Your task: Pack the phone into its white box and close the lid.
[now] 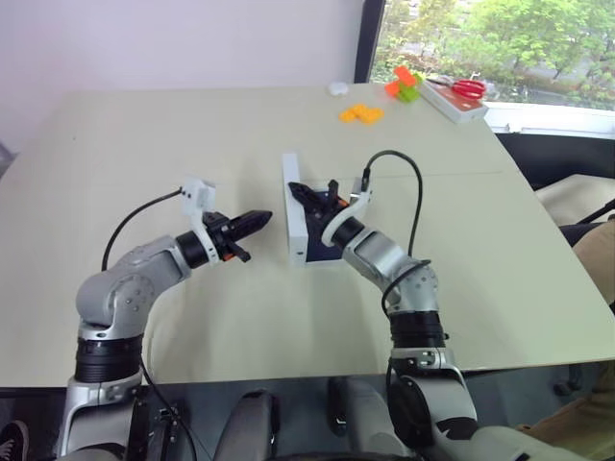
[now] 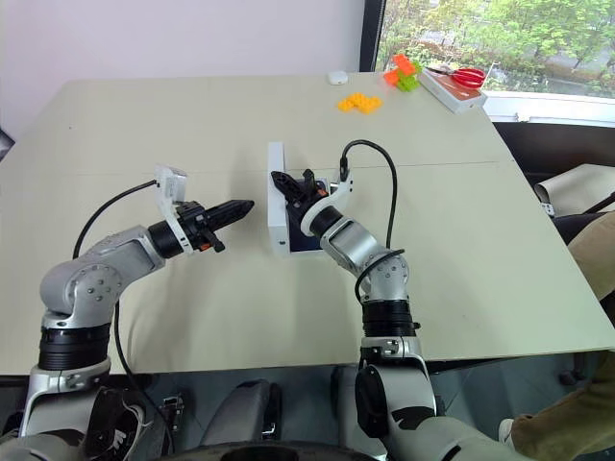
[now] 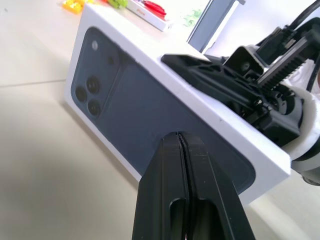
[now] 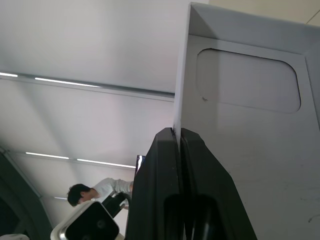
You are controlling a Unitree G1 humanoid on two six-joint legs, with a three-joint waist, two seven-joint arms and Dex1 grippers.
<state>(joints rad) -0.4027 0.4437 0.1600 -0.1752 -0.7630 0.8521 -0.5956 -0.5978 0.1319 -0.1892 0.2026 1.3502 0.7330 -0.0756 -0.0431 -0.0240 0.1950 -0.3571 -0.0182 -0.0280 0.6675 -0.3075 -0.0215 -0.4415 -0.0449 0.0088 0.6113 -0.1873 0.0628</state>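
Right end effector (image 1: 312, 197) is clenched on the rim of the white cardboard lid (image 1: 293, 206), which stands on edge mid-bench (image 1: 192, 134), printed dark blue phone back facing left. Left end effector (image 1: 258, 220), fingers pressed together and holding nothing, hangs just left of it. Lid and right arm hide most of a dark blue object (image 1: 320, 252) lying behind the lid.

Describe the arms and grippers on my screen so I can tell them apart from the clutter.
Both arms are silver-grey metal with black joint bands. Each carries a white wrist bracket with a looping black cable. The left gripper and right gripper each have two black tapered fingers; the left shows a small orange spot at its base.
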